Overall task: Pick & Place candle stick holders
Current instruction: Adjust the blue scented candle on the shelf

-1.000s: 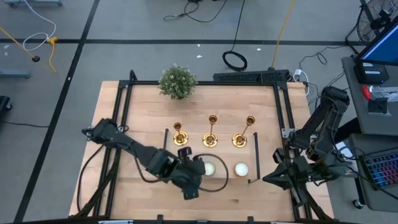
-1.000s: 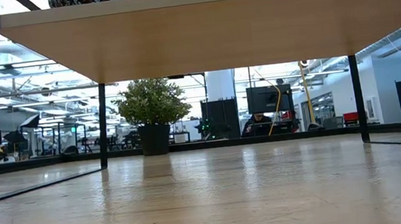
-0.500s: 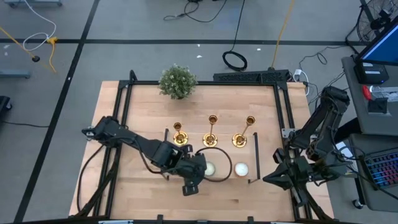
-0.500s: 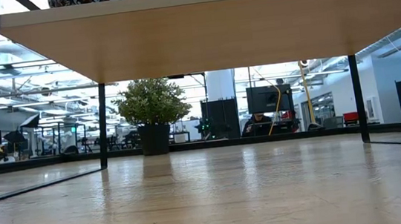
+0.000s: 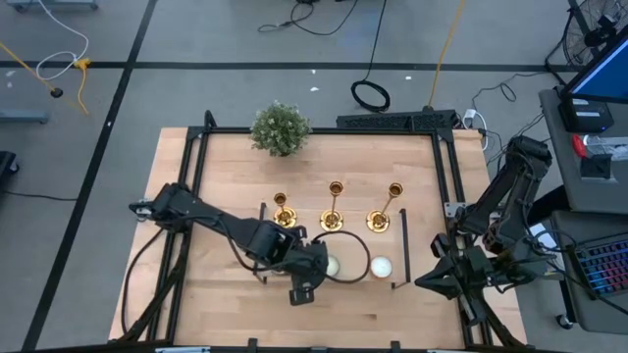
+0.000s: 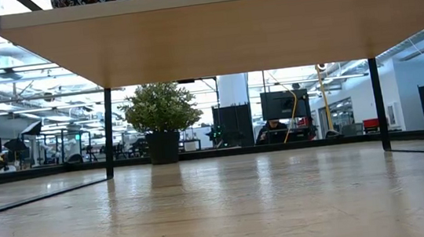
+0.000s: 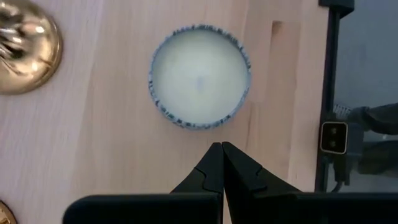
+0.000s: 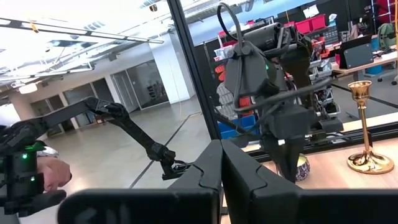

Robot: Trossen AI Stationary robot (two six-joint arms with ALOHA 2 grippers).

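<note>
1. The left gripper [image 5: 302,291], fingers pressed shut and empty, hangs above the desk near the white candle [image 7: 199,76]; no pickup has started.
2. The right gripper [image 8: 221,163], also shut, waits over the right part of the desk.
3. The three candle stick holders [image 5: 333,208] stand untouched mid-desk, the plant [image 5: 280,127] beyond.

A grey floor [image 5: 196,39] marked with dark tape lines is spreading out around the wooden counter [image 5: 226,186], with black and yellow cables [image 5: 373,59] trailing across it. Beyond the counter, an open hall with glass partitions [image 6: 57,143] is catching bright daylight under ceiling lights [image 8: 74,31]. A dark monitor [image 6: 284,104] is standing far back, and a blue-lit screen [image 5: 603,74] is glowing at one side.
</note>
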